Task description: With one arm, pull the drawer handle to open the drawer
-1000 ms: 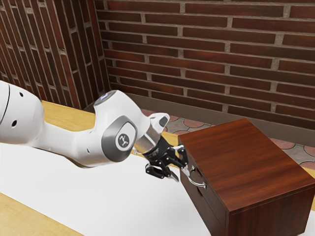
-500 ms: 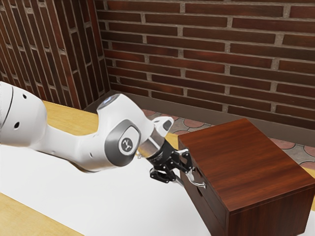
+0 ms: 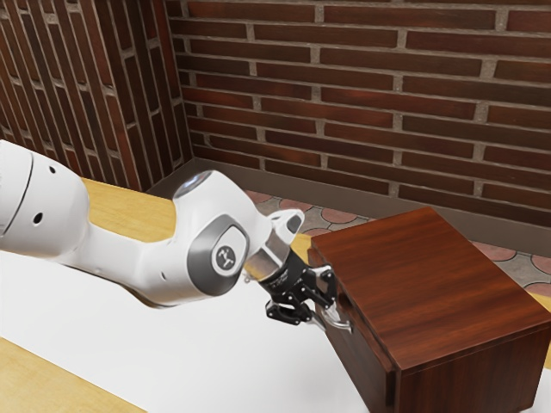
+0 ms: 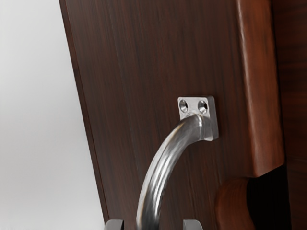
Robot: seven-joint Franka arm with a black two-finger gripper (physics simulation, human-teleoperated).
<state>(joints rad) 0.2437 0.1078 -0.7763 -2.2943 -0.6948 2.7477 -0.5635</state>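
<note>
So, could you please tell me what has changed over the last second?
The arm advanced toward the exterior view's right and slightly down, bringing its jaws around the drawer handle; they straddle it open, not clamped. The cabinet stayed put, drawer now slightly opened.

Indoor room: brick walls (image 3: 344, 86), tiled floor (image 3: 331, 215), table (image 3: 129, 202).

Arm (image 3: 129, 249): rounded, glossy white shells are joined at a grey round joint cover (image 3: 220, 256), on which a small white emblem is printed. Small dark holes (image 3: 39, 219) are set in the shell. A black gripper (image 3: 323, 311) is fitted.
</note>
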